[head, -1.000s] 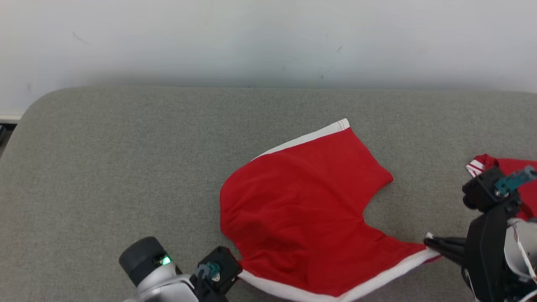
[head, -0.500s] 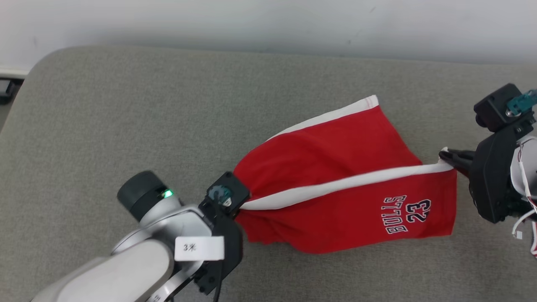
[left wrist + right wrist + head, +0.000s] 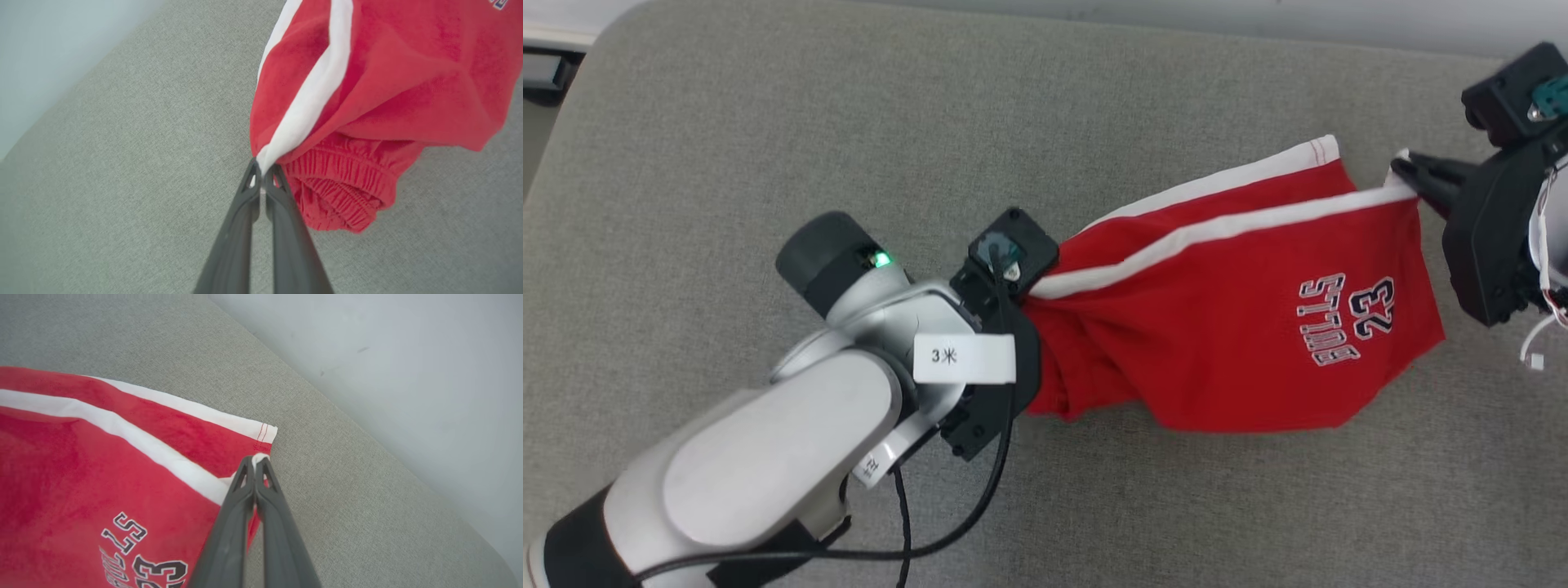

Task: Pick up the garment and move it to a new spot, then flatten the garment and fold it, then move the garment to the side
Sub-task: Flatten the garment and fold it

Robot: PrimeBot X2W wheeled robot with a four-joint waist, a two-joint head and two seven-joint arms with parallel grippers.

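The garment (image 3: 1241,327) is a pair of red shorts with white side stripes and a "BULLS 23" print, hanging stretched between my two grippers above the grey cushion (image 3: 768,122). My left gripper (image 3: 261,169) is shut on the white stripe at the waistband end, and the gathered elastic waistband (image 3: 343,196) sags beside its fingers. In the head view the left gripper (image 3: 1037,287) is mostly hidden under its wrist. My right gripper (image 3: 1401,167) is shut on the white hem corner of the garment (image 3: 81,465); the right wrist view shows the right gripper (image 3: 255,459) pinching that corner.
The grey cushion's rounded corner (image 3: 613,33) is at the upper left, with floor beyond it. A pale wall (image 3: 408,355) runs along the cushion's far edge. A black cable (image 3: 947,523) loops from my left forearm. Bare cushion lies left of and in front of the garment.
Both grippers have lifted the near edge of the garment and carried it away from me over the rest, so the printed side now shows. The head camera has tilted down.
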